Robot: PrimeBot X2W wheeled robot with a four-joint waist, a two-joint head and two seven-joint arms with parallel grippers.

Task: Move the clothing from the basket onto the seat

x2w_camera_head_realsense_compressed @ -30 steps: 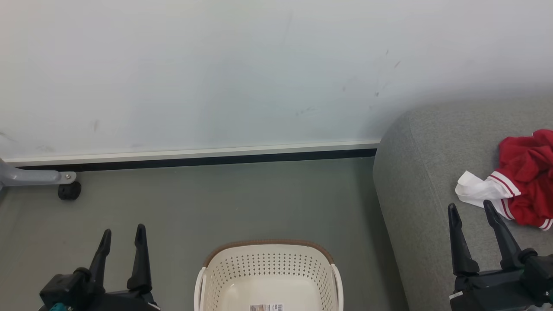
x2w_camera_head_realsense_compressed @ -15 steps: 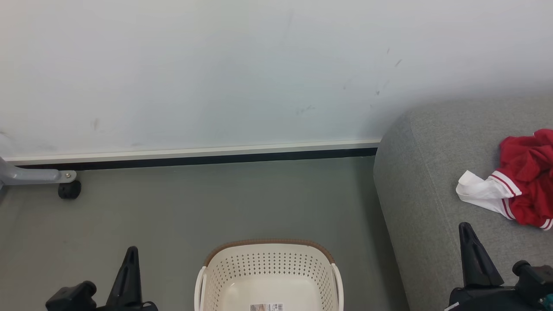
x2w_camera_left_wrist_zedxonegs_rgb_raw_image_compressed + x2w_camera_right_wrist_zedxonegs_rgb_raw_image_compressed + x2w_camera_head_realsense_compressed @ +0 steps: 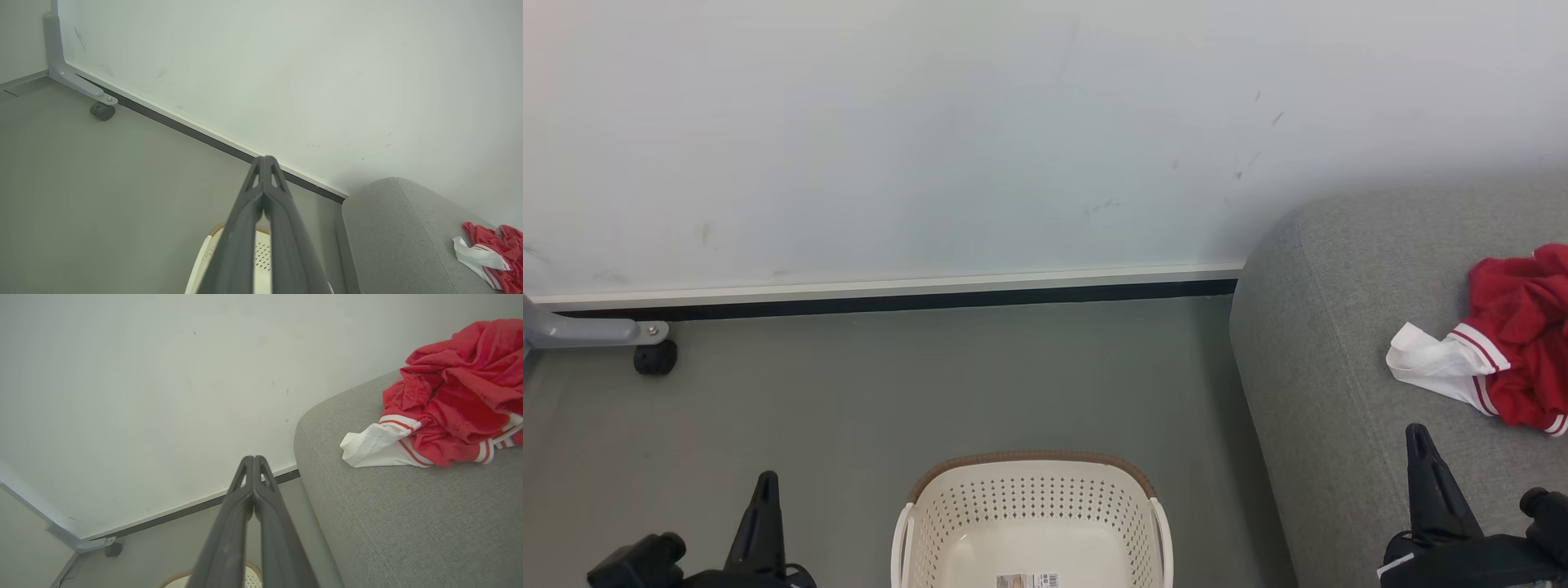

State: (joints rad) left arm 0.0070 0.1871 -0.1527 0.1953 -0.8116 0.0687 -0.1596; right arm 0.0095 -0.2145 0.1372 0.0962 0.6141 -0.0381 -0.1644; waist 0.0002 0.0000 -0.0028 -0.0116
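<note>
Both pairs of fingers have dropped toward the bottom edge of the head view and closed since the earlier frames, where they stood parted and higher. The left fingers now sit at 7 o'clock over the grey floor, and the right fingers at 5 o'clock over the seat. Each pair is pressed tight together on nothing, which the wrist views confirm for the left fingers and the right fingers. The red clothing lies bunched on the seat at 3 o'clock, its white striped panel spilling toward 9 o'clock. The basket stands on the floor at 6 o'clock, with only a barcode sticker showing inside it. Judging by this, the transfer looks not yet begun, though the arms seem to be parking, so the next move probably calls for more than a check that the basket holds nothing. That check matters because the basket's near half is cut off by the bottom edge. The clothing also runs off the edge at 3 o'clock, and the heap is too crumpled to tell one garment from two.
</note>
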